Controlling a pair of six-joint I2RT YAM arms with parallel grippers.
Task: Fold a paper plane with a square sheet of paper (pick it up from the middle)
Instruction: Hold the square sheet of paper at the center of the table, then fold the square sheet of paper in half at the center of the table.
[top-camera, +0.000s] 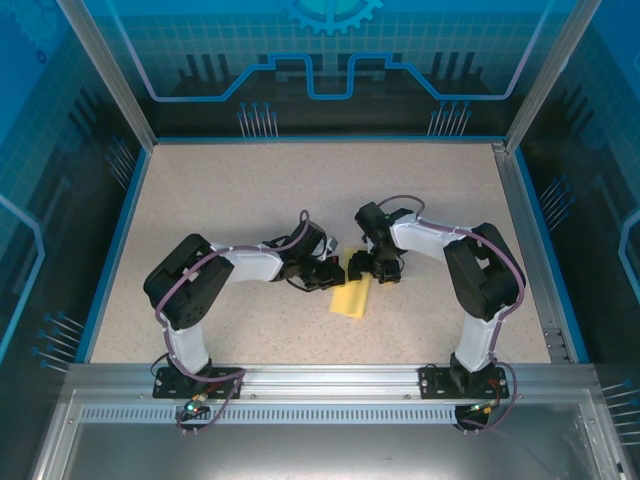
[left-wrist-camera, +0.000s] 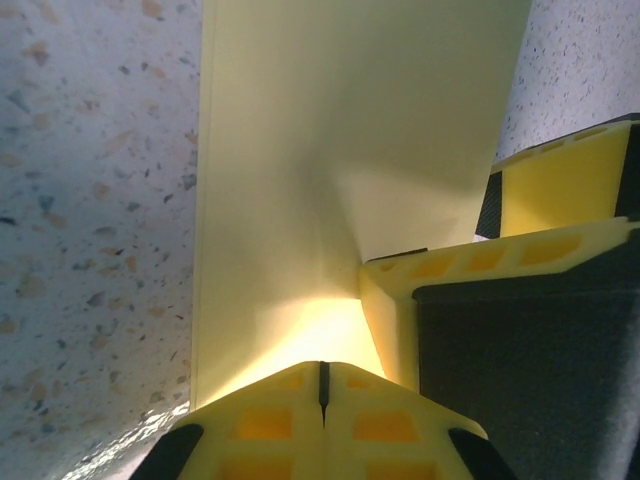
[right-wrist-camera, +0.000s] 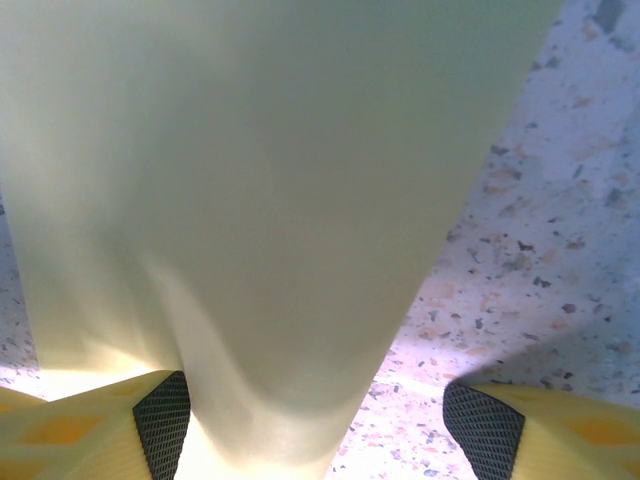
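My left gripper is pinched together on the yellow sheet of paper, which lies on the table. My right gripper stands apart, astride the same sheet. I judge a fold is under way. Next, my right must close gently, keeping the edges aligned.

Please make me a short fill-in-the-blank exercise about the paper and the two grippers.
1. The sheet of paper is pale ___ in colour.
2. The left gripper is ___ on the paper.
3. The right gripper stands ___, with paper between its fingers.
Missing words: yellow; shut; open.
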